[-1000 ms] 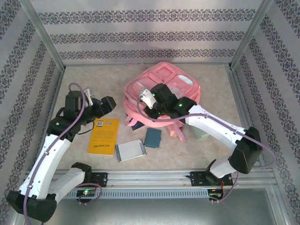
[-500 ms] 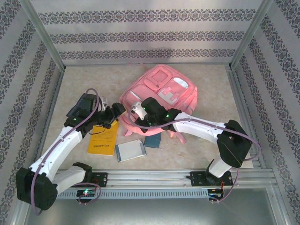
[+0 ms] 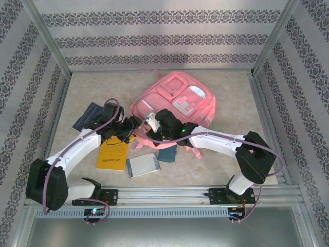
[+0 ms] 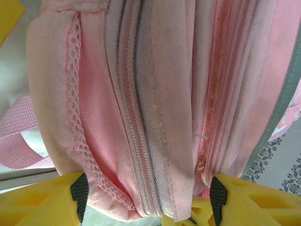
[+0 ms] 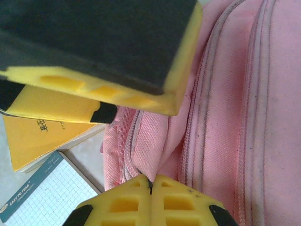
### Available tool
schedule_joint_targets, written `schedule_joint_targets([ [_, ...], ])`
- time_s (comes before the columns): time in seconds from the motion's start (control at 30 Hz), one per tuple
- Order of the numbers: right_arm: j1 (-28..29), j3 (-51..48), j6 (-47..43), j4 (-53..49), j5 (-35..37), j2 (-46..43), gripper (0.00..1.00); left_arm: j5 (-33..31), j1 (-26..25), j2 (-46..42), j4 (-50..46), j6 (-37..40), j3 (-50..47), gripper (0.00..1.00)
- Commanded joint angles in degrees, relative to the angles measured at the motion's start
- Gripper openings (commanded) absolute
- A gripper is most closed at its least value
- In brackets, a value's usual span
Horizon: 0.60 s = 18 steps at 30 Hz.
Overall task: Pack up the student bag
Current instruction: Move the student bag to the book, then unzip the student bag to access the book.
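The student bag (image 3: 177, 100), big, pink and soft, lies mid-table with its straps toward me. My right gripper (image 3: 150, 121) is at its near-left corner, shut, and a fold of the bag's (image 5: 155, 146) zip edge runs into the seam between its fingertips (image 5: 151, 183). My left gripper (image 3: 134, 125) meets the same corner from the left. Its yellow fingers (image 4: 42, 202) stand wide apart, and the bag's bunched zipped edge (image 4: 141, 117) lies in the gap, not yet gripped. The left gripper's fingers (image 5: 117, 87) lie close above the right gripper's tips.
A yellow book (image 3: 114, 153) lies under the left forearm. A grid-paper notebook (image 3: 143, 165) and a teal notebook (image 3: 167, 153) lie nearer the front rail. A dark blue booklet (image 3: 88, 116) rests at the left. Patterned walls enclose the table.
The left arm swung right to the bag's corner and its jaws narrowed round the edge. The right gripper, still shut, shifted the bag left. The dark blue booklet came into sight.
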Motion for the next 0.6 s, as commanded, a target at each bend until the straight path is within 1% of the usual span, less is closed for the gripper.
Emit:
schedule_joint_targets([
  [0.0, 1.2, -0.4, 0.0, 5.4, -1.1, 0.2, 0.0, -1.2, -0.9, 1.6, 0.6, -0.8, 3.1, 0.69],
  [0.17, 1.6, -1.2, -1.3, 5.2, -1.3, 0.4, 0.0, -1.6, -0.8, 4.9, 0.6, 0.3, 4.6, 0.64],
  [0.23, 1.7, -1.3, -1.7, 5.2, -2.0, 0.5, 0.0, -1.5, -0.8, 6.1, 1.3, 0.3, 4.3, 0.6],
  [0.3, 1.8, -1.2, -2.2, 5.1, -2.7, 0.8, 0.0, -1.2, -0.8, 7.5, 2.4, 0.5, 4.0, 0.54],
  [0.33, 1.8, -1.1, -2.2, 5.1, -2.9, 1.0, 0.0, -0.9, -0.8, 8.2, 2.7, 0.7, 4.0, 0.5],
  [0.4, 1.8, -0.9, -1.9, 5.2, -3.0, 1.2, 0.0, -1.0, -0.8, 9.4, 3.3, 1.6, 4.2, 0.4],
  [0.53, 1.8, -0.7, -1.2, 5.4, -2.5, 0.8, 0.0, -1.0, -0.8, 10.8, 4.2, 2.4, 4.0, 0.16],
  [0.57, 1.8, -0.9, -0.9, 5.3, -2.1, 0.4, 0.05, -0.7, -0.7, 10.9, 4.6, 2.4, 3.9, 0.09],
])
